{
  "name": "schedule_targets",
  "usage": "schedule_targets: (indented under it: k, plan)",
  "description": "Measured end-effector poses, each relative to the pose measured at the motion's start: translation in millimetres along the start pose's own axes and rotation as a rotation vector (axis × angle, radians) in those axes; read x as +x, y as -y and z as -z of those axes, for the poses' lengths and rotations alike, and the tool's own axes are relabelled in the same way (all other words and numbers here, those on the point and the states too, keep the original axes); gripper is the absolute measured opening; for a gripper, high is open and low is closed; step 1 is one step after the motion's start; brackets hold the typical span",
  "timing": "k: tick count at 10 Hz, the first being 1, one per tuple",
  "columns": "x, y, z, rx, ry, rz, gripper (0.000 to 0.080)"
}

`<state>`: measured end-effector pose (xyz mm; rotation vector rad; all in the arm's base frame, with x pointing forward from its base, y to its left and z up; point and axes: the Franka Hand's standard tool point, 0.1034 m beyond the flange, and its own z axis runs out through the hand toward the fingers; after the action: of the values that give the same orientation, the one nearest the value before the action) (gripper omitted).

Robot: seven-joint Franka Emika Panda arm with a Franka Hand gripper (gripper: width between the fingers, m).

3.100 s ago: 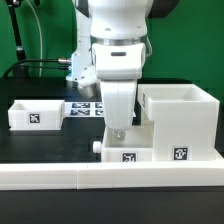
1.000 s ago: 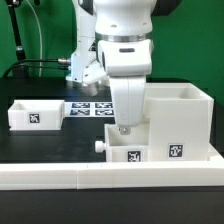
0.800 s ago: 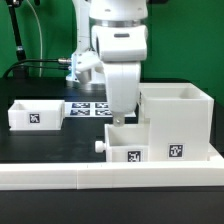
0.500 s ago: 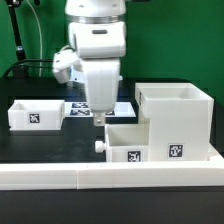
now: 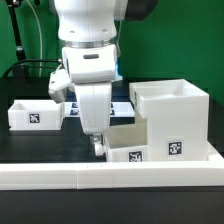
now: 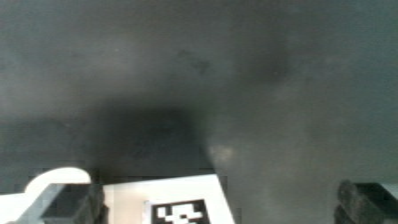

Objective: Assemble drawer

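Observation:
The tall white casing [image 5: 176, 119] stands at the exterior view's right, with a tag low on its front. A shallow white tray [image 5: 130, 146] with a tag sits against its left side. A second tray [image 5: 34, 113] lies apart at the far left. My gripper [image 5: 97, 141] hangs low at the near tray's left end, where the knob shows just below its fingers. In the wrist view the gripper [image 6: 217, 205] is open and empty, its fingertips [image 6: 64, 203] wide apart over the dark table. A white surface with a tag [image 6: 171, 202] lies between them; I cannot tell which part it is.
The long low white rail [image 5: 110, 177] runs along the front of the table. The marker board [image 5: 118, 107] lies flat behind the gripper, partly hidden by the arm. A black cable [image 5: 35, 66] runs at the back left.
The gripper has moved from above the near tray, beside the casing, to the exterior view's left and is now beside the tray's left end. The casing has shifted left and turned a little with the near tray; the far-left tray has not visibly moved.

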<state>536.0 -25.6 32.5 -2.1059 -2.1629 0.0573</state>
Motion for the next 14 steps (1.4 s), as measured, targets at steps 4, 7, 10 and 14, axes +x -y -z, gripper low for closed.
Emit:
schedule_targets:
  k: [4, 7, 10, 14]
  plan:
    - [22.6, -5.3, 3.8, -0.002, 0.004, -0.086, 0.0648]
    - [48.1, -10.9, 9.9, 0.000, 0.010, -0.128, 0.0648]
    - [40.1, -12.1, 11.1, 0.000, 0.014, -0.104, 0.0648]
    - [10.9, -10.7, 7.2, 0.007, 0.020, -0.078, 0.0648]
